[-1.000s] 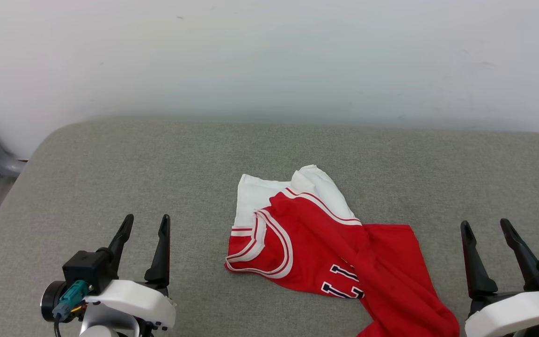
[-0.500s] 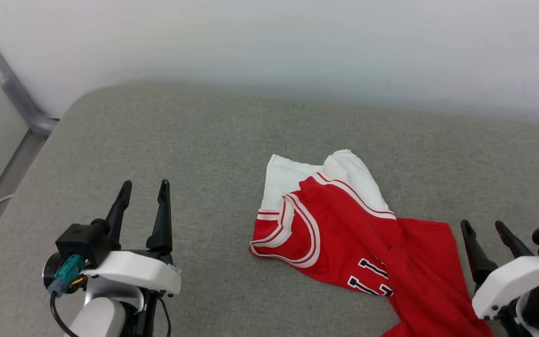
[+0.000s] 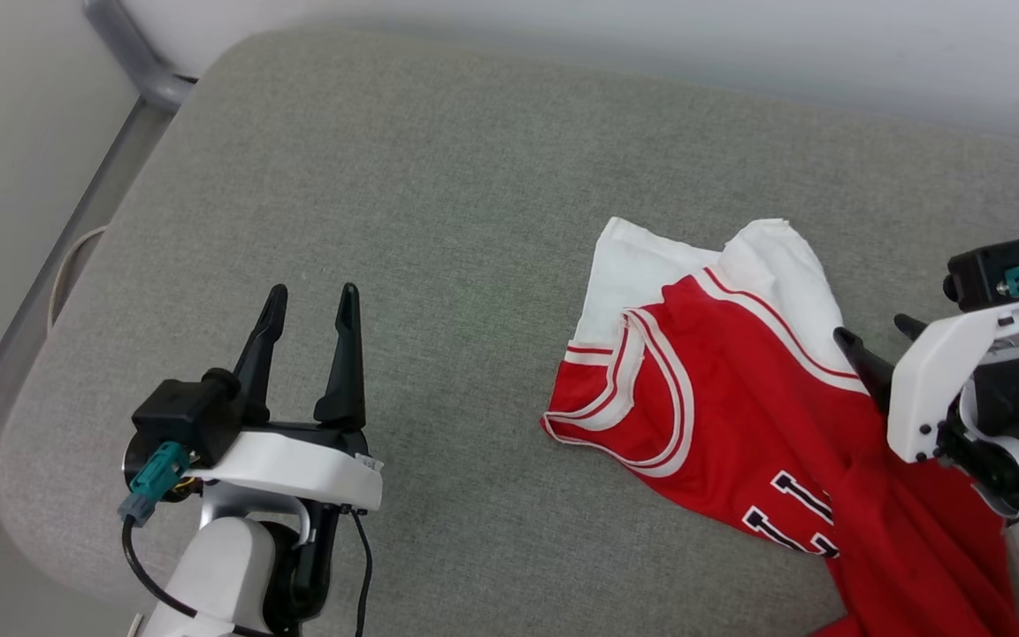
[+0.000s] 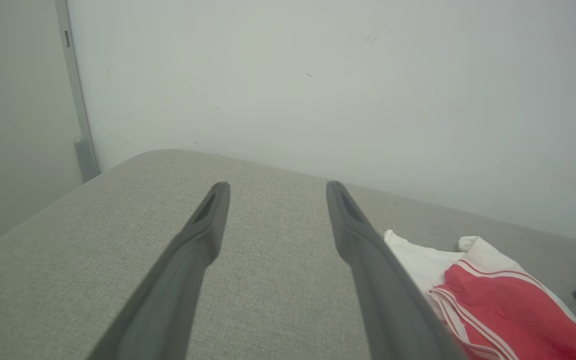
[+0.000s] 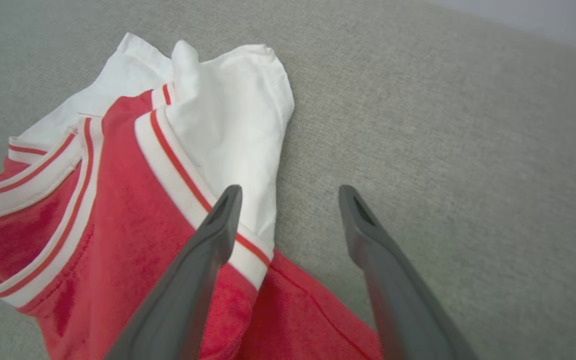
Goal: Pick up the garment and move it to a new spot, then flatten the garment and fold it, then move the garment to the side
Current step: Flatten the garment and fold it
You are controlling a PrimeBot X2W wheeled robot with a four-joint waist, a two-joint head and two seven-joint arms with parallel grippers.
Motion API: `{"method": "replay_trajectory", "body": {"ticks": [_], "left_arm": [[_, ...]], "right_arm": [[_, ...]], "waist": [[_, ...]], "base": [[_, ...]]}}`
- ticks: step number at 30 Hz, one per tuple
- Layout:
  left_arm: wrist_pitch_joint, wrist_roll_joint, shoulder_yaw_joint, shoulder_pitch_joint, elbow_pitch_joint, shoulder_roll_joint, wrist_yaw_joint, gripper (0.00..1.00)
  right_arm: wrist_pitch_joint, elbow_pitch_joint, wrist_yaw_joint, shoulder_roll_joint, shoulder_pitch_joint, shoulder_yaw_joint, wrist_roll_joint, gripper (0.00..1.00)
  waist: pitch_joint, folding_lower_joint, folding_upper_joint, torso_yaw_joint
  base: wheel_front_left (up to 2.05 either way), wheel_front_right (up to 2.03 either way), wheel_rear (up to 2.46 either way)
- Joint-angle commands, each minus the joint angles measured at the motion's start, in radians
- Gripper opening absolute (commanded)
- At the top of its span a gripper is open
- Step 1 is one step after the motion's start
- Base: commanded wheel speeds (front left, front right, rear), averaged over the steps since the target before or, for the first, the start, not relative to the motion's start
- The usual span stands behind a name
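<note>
The garment (image 3: 722, 398), a red jersey with white sleeve parts, striped trim and dark numbers, lies crumpled on the grey cushion (image 3: 474, 221), right of centre. My right gripper (image 3: 872, 329) hovers open at the garment's right edge. In the right wrist view, the right gripper (image 5: 290, 190) has one finger over the striped trim of the garment (image 5: 133, 210) and the other over bare cushion, with nothing between them. My left gripper (image 3: 313, 292) stands open over bare cushion, well left of the garment. The left gripper (image 4: 276, 186) is empty, with the garment (image 4: 498, 300) at its lower right.
The cushion's rounded left edge (image 3: 41, 389) drops off beside a grey metal rail (image 3: 134, 62). A white wall (image 4: 318, 75) rises right behind the cushion. Bare cushion stretches left of and behind the garment.
The head camera has swung, shifting the whole picture right and up. My right gripper has come down and in from the lower right to the garment's right edge. Both grippers stayed open.
</note>
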Motion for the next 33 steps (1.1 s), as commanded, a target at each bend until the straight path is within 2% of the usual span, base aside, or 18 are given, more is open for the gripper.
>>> {"method": "replay_trajectory", "body": {"ticks": [1,6,10,11,12,14,21,25,29,33], "left_arm": [[-0.003,0.016,0.014,-0.016,0.008,-0.019,-0.016,1.0],[-0.003,0.048,0.046,-0.026,0.033,-0.065,-0.055,1.0],[-0.003,0.065,0.067,-0.028,0.047,-0.086,-0.076,1.0],[-0.003,0.07,0.072,-0.026,0.05,-0.091,-0.08,1.0],[-0.003,0.075,0.076,-0.024,0.055,-0.094,-0.086,1.0],[-0.003,0.084,0.091,-0.019,0.061,-0.101,-0.092,1.0],[-0.003,0.122,0.129,0.003,0.09,-0.108,-0.109,1.0],[-0.003,0.137,0.136,0.02,0.105,-0.102,-0.114,1.0],[-0.003,0.142,0.138,0.036,0.118,-0.095,-0.118,1.0],[-0.001,0.141,0.137,0.052,0.13,-0.088,-0.117,1.0]], "right_arm": [[-0.005,0.026,-0.001,-0.021,-0.048,0.042,0.016,1.0],[0.065,0.167,-0.001,-0.051,-0.097,0.137,0.054,1.0],[0.125,0.261,-0.001,-0.046,-0.082,0.165,0.072,1.0],[0.142,0.283,-0.001,-0.045,-0.078,0.173,0.077,0.97],[0.154,0.301,-0.001,-0.041,-0.078,0.177,0.085,0.47],[0.148,0.306,-0.001,-0.031,-0.088,0.195,0.101,0.0],[-0.012,0.235,-0.001,-0.056,-0.195,0.219,0.107,0.0],[-0.075,0.21,-0.001,-0.065,-0.197,0.207,0.091,0.0],[-0.118,0.182,-0.001,-0.085,-0.127,0.145,0.058,0.0],[-0.141,0.149,-0.001,-0.094,-0.009,0.016,0.009,0.0]], "waist": [[0.042,-0.0002,0.0,0.037],[0.062,-0.0002,0.0,0.053],[0.067,-0.0002,0.0,0.057],[0.068,-0.0002,0.0,0.056],[0.068,-0.0002,0.0,0.055],[0.064,-0.0002,0.0,0.046],[0.011,-0.0002,0.0,-0.014],[-0.033,-0.0002,0.0,-0.059],[-0.073,-0.0002,0.0,-0.105],[-0.107,-0.0002,0.0,-0.146]], "base": [[0.0,0.0,0.0],[0.0,0.0,0.0],[0.0,0.0,0.0],[0.0,0.0,0.0],[0.0,0.0,0.0],[0.0,0.0,0.0],[0.0,0.0,0.0],[0.0,0.0,0.0],[0.0,0.0,0.0],[0.0,0.0,0.0]]}}
